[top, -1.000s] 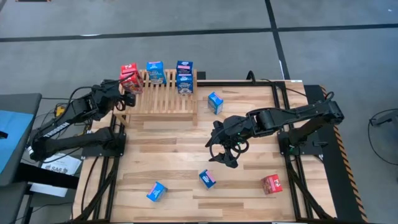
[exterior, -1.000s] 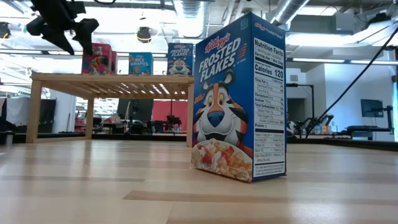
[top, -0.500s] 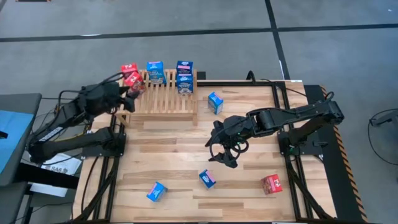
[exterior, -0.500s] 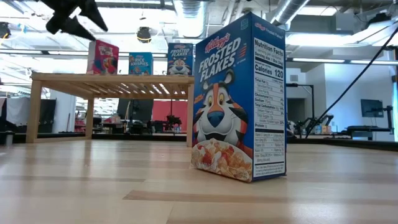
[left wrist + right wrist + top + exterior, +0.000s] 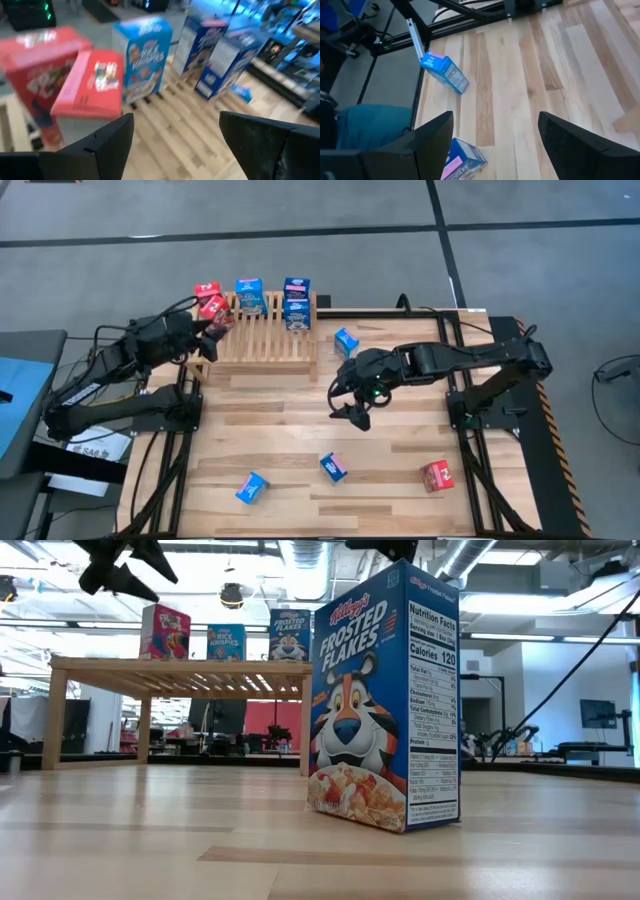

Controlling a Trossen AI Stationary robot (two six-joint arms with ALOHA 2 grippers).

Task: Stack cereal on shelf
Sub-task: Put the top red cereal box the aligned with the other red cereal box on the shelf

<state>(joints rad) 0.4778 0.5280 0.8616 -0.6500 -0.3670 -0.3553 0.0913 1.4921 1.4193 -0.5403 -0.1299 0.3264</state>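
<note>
Fingers of both the left gripper point(image 5: 208, 338) and right gripper point(image 5: 352, 402) stand apart, empty. Several small cardboard cereal boxes point(image 5: 296, 303) stand on the slatted light-wood shelf point(image 5: 262, 340); four boxes point(image 5: 333, 467) remain on the plank tabletop point(image 5: 270, 440).

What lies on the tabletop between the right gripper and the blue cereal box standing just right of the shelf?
Nothing: in the high view the planks between the right gripper and the blue cereal box beside the shelf are bare.
</note>
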